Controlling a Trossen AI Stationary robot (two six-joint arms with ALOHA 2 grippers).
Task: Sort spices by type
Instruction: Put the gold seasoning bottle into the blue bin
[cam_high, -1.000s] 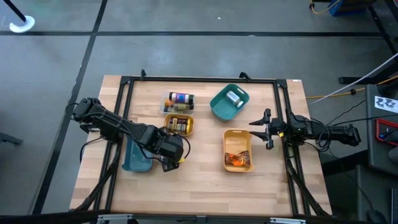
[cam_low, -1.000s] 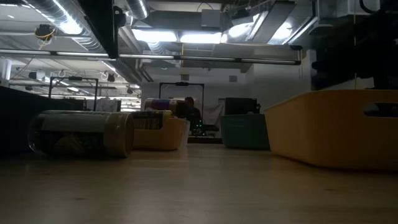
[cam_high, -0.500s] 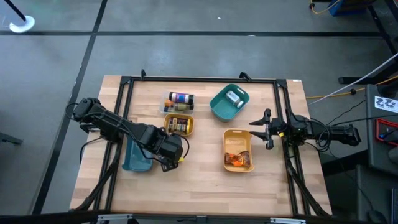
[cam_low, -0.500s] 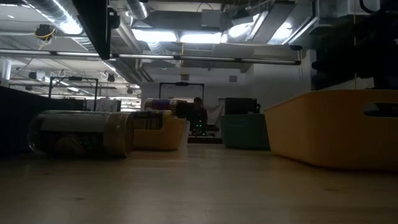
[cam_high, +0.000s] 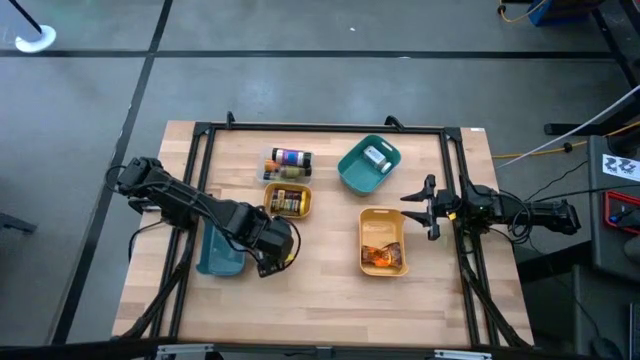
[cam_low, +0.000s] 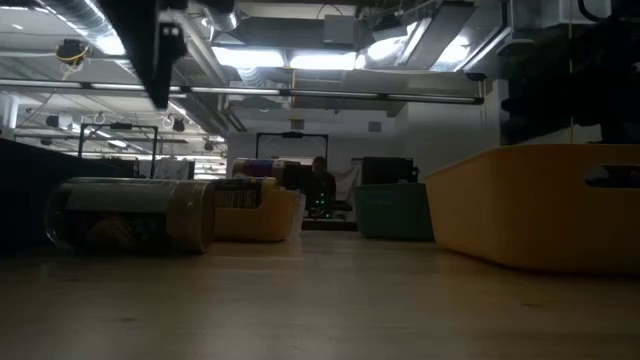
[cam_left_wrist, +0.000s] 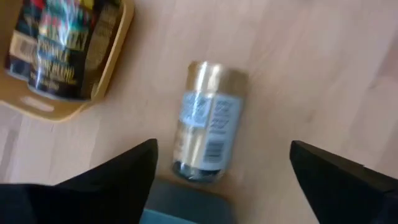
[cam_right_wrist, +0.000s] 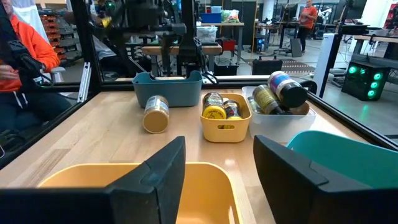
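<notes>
**Sorting nearly done: one jar left loose under the left gripper**

The left gripper (cam_left_wrist: 217, 180) hangs over the loose jar (cam_left_wrist: 205, 121), which lies on its side on the bare wood directly between the spread fingers (cam_left_wrist: 124, 174) and is not yet touched. Just beside the gripper on its outer side sits the blue tray (cam_high: 218, 258); from above, the arm hides whatever it may hold.

Ahead of that gripper, the small yellow tray (cam_high: 304, 203) already holds several brown-labelled jars, and beyond it the clear tray (cam_high: 268, 166) holds jars with purple and dark labels. Farther across, the teal tray (cam_high: 352, 172) holds one white-labelled jar.

The large yellow tray (cam_high: 398, 240) lies right in front of the right gripper (cam_high: 429, 208), which waits near the table edge with its fingers spread and empty; orange-brown contents lie inside the tray.

So most spices look grouped already, and the loose jar seems to be the last piece (its destination is only my guess: perhaps the blue tray).

Writing: the loose jar shows a pale label with a barcode, and the tray jars carry bold lettering, but none of it is readable.
</notes>
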